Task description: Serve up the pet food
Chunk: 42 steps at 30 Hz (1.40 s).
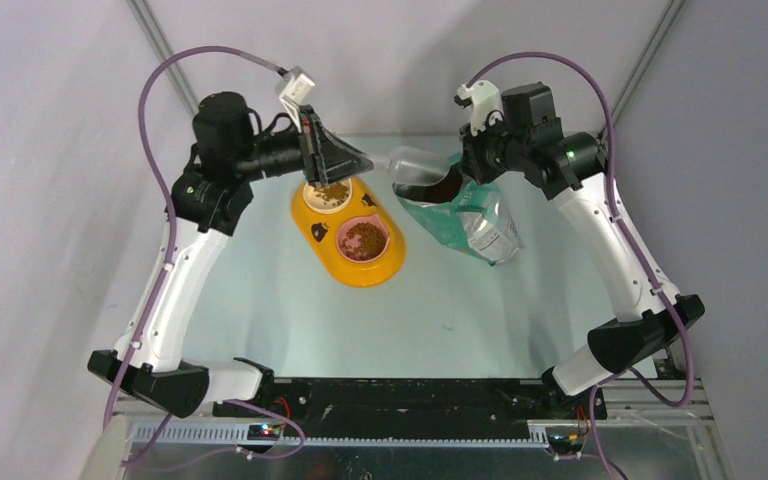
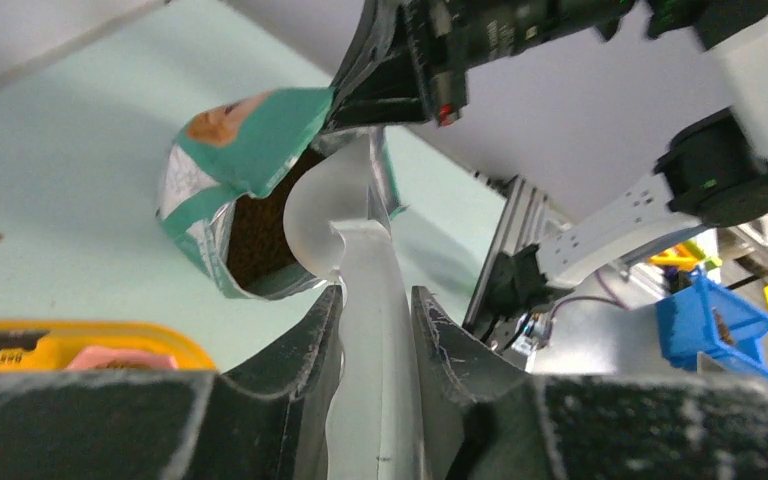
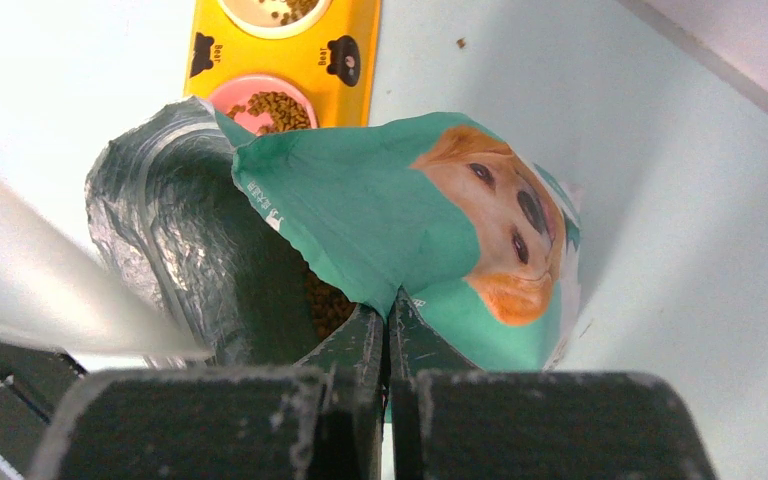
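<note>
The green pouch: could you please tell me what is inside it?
Brown kibble lies inside the pouch, the clear scoop at its mouth. Foil walls hide its depth.

Right hand (image 3: 388,312) pinching pouch (image 3: 360,210) rim; pet food (image 3: 328,305) inside; clear scoop (image 3: 40,270) at left.

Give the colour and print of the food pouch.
The pouch is green with a golden dog's face printed on it; clearest in the right wrist view.

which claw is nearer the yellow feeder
left. the left claw is above the far end of the yellow feeder, holding the scoop; the right claw is beside it, pinching the pouch
</note>
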Motion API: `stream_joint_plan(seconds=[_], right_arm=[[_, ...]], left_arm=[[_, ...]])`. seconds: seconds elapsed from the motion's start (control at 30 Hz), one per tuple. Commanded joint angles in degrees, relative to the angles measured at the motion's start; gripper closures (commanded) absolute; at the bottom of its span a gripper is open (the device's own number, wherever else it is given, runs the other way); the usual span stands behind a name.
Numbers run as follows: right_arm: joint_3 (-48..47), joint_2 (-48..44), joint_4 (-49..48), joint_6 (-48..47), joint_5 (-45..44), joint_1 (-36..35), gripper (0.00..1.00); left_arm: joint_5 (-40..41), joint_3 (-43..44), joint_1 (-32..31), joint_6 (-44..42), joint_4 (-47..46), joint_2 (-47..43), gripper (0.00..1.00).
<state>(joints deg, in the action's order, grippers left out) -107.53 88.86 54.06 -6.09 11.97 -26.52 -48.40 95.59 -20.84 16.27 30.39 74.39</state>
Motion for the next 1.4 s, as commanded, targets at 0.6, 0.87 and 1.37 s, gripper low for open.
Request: stream_joint_plan(seconds=[0.6,0.87,1.37], right_arm=[[1.1,4.6,-5.3,7.5,-8.3,-15.1,1.0],[4.3,6.7,-5.8,7.1,-11.2,-17.2,1.0],[5.1,13.2,-5.9,8.2,-9.0,-14.4,1.0]], left_arm=[[45.9,-17.6,-9.5,5.8,-7.0,3.2,1.0],[51.9,-23.4,-12.2,10.8,-16.4,8.6,1.0],[32.4,-31.0,-15.0,16.7,-34.9,22.2,1.0]])
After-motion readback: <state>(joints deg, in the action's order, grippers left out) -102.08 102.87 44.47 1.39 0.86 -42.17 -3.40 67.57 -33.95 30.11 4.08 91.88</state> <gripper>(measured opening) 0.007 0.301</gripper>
